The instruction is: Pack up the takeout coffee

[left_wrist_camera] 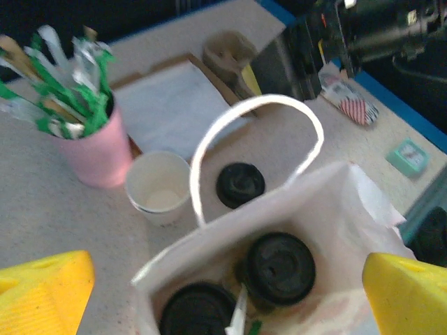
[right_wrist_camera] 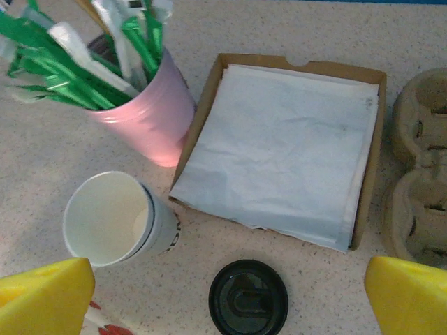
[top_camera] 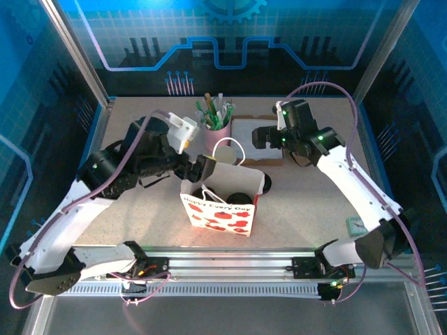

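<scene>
A stack of empty white paper cups with no lid stands on the table beside the pink cup; it also shows past the bag's handle (left_wrist_camera: 160,187). A white gift bag (top_camera: 218,206) with red prints stands open at the centre. Two black-lidded cups (left_wrist_camera: 279,269) (left_wrist_camera: 198,310) sit inside it. My left gripper (left_wrist_camera: 223,307) hovers open over the bag's mouth (top_camera: 201,167), holding nothing. My right gripper (right_wrist_camera: 227,307) hangs open above a loose black lid (right_wrist_camera: 248,298) on the table.
A pink cup (right_wrist_camera: 143,115) of green-and-white sticks stands at the back. A cardboard tray of napkins (right_wrist_camera: 279,150) lies beside it, with a pulp cup carrier (right_wrist_camera: 419,188) to its right. A small teal item (top_camera: 356,225) lies near the right arm.
</scene>
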Motion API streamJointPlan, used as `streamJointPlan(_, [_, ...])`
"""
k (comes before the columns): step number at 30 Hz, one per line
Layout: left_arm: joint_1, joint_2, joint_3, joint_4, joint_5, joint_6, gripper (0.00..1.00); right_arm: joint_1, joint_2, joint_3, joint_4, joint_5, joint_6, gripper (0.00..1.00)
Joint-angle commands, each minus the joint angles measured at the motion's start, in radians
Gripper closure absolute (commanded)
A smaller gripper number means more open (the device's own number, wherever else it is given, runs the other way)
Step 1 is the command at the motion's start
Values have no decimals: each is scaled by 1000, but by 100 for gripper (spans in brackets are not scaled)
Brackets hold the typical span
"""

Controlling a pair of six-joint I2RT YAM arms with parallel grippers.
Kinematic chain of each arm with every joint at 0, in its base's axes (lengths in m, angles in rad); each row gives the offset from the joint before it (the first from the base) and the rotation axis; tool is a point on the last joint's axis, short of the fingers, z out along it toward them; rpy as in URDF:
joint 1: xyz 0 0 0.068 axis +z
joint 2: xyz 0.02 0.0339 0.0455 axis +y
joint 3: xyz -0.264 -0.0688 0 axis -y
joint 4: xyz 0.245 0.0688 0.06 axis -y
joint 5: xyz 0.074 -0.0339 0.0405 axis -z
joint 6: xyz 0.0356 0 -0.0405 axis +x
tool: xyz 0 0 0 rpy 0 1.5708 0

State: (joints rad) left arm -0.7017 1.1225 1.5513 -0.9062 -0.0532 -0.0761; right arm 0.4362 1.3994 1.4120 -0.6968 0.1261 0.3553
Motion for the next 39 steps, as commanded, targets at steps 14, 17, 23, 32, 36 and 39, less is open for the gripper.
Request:
streamJointPlan(14, [214, -220, -362, 421, -142, -67, 1, -60, 343, 153, -101, 7, 97, 0])
streamJointPlan(17, [237, -236, -424, 464, -152, -59, 1, -70, 403, 178, -102, -1, 103, 0])
streamJointPlan(23, [263, -247, -524, 532, -213, -31, 1, -83, 517, 229, -102, -19, 107, 0])
streamJointPlan(32, [266, -304, -679, 690, -307, -20, 1, -86, 689, 354, -124, -21, 86, 6])
streamJointPlan(36, [266, -316, -726, 730, -343, -15, 1, -87, 748, 385, -124, 0, 75, 13])
streamJointPlan(39, [267, -320, -750, 752, -352, -10, 1, -86, 785, 403, -122, 6, 69, 19])
